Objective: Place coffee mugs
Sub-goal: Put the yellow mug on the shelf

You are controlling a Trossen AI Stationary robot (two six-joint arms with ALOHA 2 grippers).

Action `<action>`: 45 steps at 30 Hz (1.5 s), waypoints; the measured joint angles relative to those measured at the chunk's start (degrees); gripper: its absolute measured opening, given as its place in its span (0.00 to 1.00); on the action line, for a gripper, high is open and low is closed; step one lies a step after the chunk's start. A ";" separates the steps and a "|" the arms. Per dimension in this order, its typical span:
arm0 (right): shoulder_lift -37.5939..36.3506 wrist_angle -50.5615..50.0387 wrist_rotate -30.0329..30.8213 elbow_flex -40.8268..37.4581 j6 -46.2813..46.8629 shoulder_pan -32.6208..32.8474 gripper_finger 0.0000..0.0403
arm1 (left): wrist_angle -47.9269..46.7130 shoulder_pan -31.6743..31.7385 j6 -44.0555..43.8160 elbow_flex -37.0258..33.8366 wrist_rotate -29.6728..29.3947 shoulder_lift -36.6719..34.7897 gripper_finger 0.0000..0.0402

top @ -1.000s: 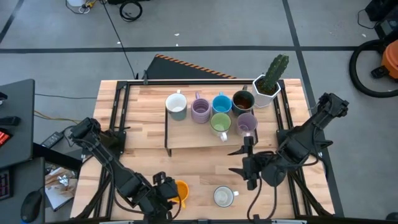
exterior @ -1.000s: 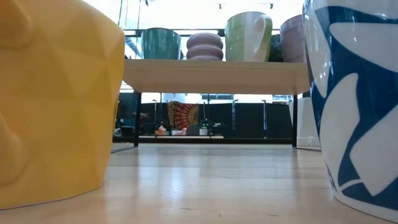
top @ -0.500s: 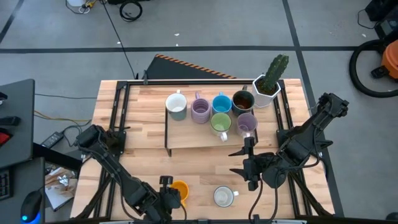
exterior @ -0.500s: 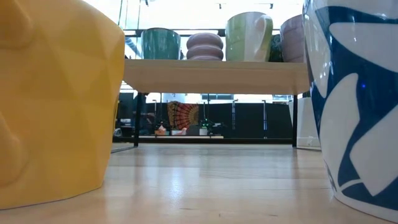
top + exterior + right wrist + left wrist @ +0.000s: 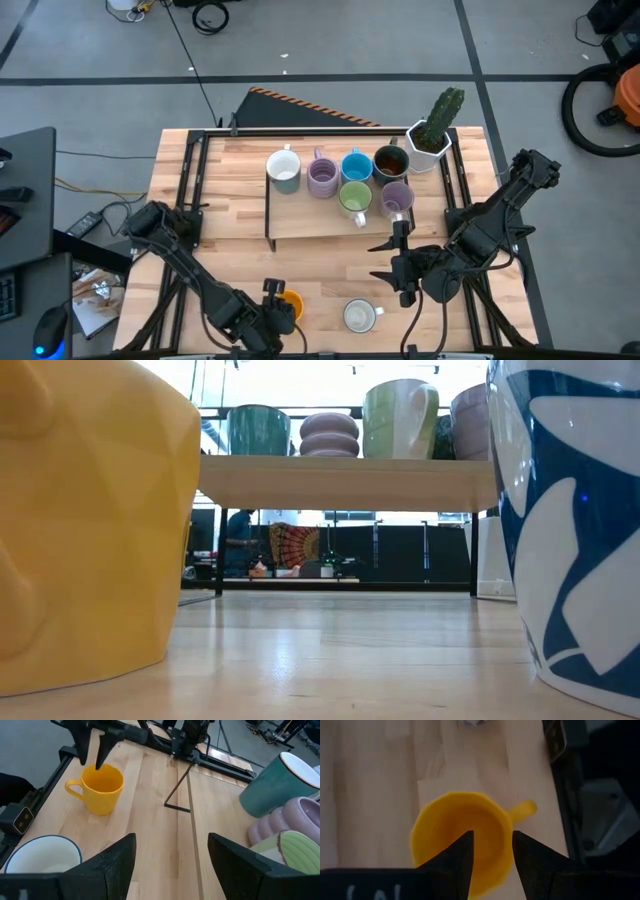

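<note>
six of the coffee mugs (image 5: pixel 340 180) sit on the raised wooden shelf (image 5: pixel 300 225) at the far side of the table, next to the cactus planter (image 5: pixel 432 135), so most of the placing looks done. two remain on the near table: the orange mug (image 5: pixel 289 302), upright, with the left gripper (image 5: pixel 491 854) above it, its fingers (image 5: pixel 461 855) parted astride the rim and not clamped, and the white mug (image 5: pixel 360 316) just beside it, untouched. the right gripper (image 5: pixel 397 256) waits near the shelf's front edge, jaws wide and holding nothing.
</note>
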 joint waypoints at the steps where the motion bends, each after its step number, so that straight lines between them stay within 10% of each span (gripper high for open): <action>1: 0.00 -0.02 -0.02 -0.01 0.00 0.00 0.63 | 0.02 0.21 0.84 0.00 0.81 0.61 0.35; 22: 0.00 0.05 -0.35 -0.02 0.46 0.00 0.63 | 1.04 1.96 -0.55 -0.44 6.88 5.41 0.35; 45: 0.00 -0.65 -3.37 -0.01 4.91 0.00 0.63 | -3.32 3.29 9.86 -0.44 11.72 5.68 0.07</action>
